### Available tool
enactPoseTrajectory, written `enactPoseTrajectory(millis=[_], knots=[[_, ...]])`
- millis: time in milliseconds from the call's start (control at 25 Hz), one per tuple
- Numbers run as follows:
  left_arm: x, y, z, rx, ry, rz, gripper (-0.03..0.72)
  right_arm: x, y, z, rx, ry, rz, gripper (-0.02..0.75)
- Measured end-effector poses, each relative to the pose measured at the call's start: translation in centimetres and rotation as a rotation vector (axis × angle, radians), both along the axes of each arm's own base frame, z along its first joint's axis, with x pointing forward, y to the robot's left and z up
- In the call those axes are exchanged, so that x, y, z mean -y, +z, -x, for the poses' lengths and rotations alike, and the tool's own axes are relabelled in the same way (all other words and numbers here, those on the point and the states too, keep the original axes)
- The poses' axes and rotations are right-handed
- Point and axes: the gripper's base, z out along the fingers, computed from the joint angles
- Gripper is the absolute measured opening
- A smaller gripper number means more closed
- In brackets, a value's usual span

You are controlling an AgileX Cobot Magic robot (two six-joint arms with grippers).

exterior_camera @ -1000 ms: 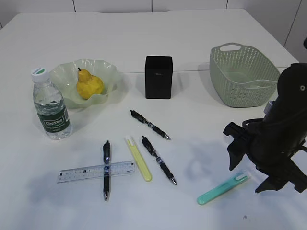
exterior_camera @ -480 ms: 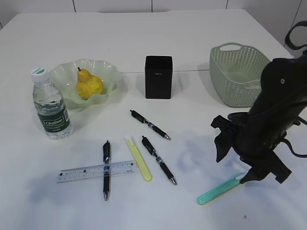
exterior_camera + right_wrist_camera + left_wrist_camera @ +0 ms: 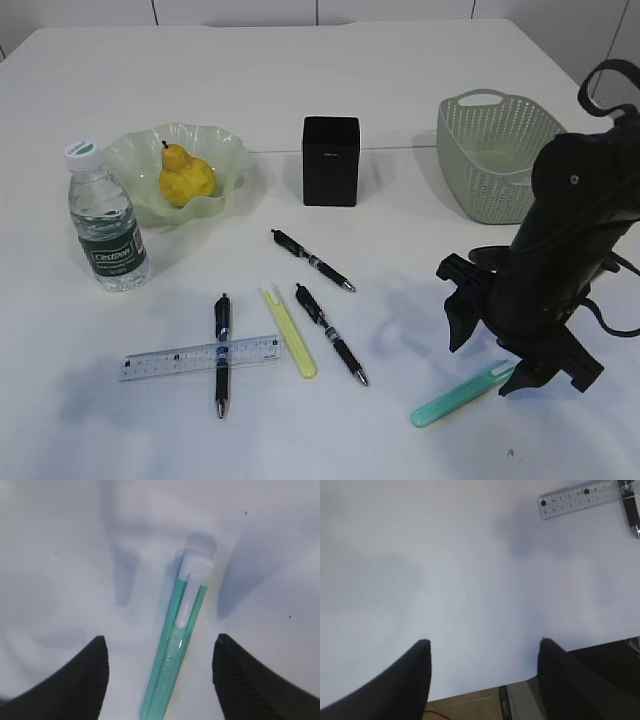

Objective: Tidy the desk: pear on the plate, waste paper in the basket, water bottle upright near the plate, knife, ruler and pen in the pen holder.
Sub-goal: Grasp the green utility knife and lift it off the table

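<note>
Directly below the wide-open right gripper [image 3: 157, 672], between its two jaws, a slim teal plastic knife [image 3: 175, 655] with a white clip lies flat on the white surface [image 3: 60, 540]; light, stiff and probably slippery, best pinched mid-barrel across its narrow width.

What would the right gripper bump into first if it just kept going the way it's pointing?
Probably the teal green plastic knife with the white cap, lying on the white desk midway between the open fingers of the right gripper; the remaining gap is unclear.
</note>
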Motion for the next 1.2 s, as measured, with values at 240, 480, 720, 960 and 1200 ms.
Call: enactPoseTrajectory(millis=[240, 480, 720, 960, 1200], knots=[[-0.01, 0.0, 0.0, 0.0, 0.0, -0.002, 0.467, 0.01, -0.06, -0.01, -0.001, 0.001, 0.002, 0.512], [-0.01, 0.0, 0.0, 0.0, 0.0, -0.002, 0.467, 0.06, -0.4, -0.04, -0.009, 0.008, 0.012, 0.512], [-0.01, 0.0, 0.0, 0.0, 0.0, -0.002, 0.467, 0.01, -0.67, -0.04, -0.019, 0.003, 0.01, 0.512], [-0.03, 0.0, -0.01, 0.001, 0.0, -0.004, 0.466, 0.07, -0.68, 0.08, -0.031, 0.008, 0.017, 0.512], [-0.03, 0.0, -0.01, 0.001, 0.0, -0.004, 0.466, 0.11, -0.76, 0.2, -0.047, 0.011, 0.022, 0.512]])
